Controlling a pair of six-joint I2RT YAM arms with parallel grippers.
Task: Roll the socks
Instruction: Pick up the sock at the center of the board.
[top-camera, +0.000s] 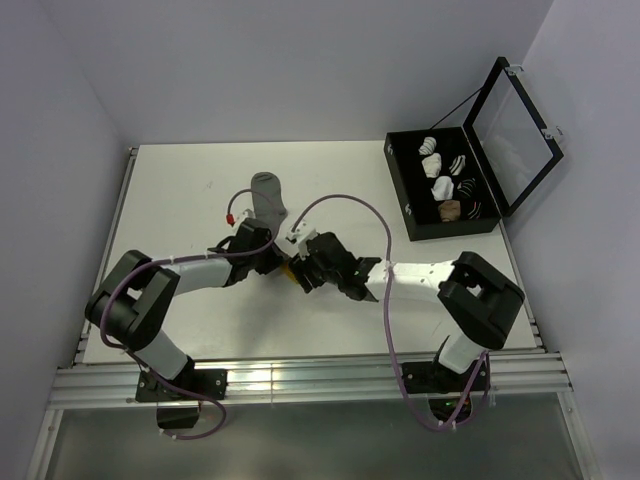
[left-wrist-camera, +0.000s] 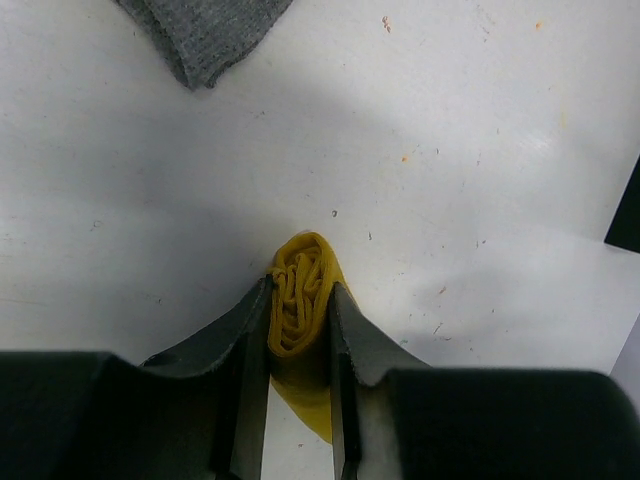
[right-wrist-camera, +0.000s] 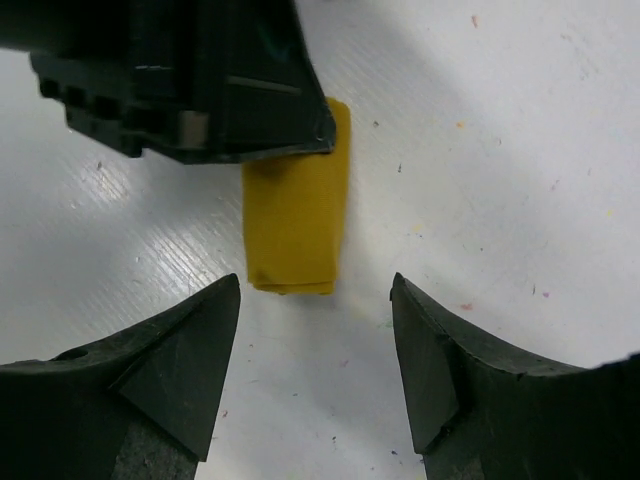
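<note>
Several sock bundles in open black box; left gripper pinches yellow sock; right gripper spread.

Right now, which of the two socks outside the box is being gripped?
The mustard-yellow sock, rolled up and pinched in the left end effector; the grey sock lies flat, apart.

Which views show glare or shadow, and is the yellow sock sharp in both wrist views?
Top external: even light, glare on the metal rail. Left wrist: yellow sock sharp in the left gripper, soft shadow across the table. Right wrist: sock slightly blurred, streaky glare on the table beside it, right gripper dark.
</note>
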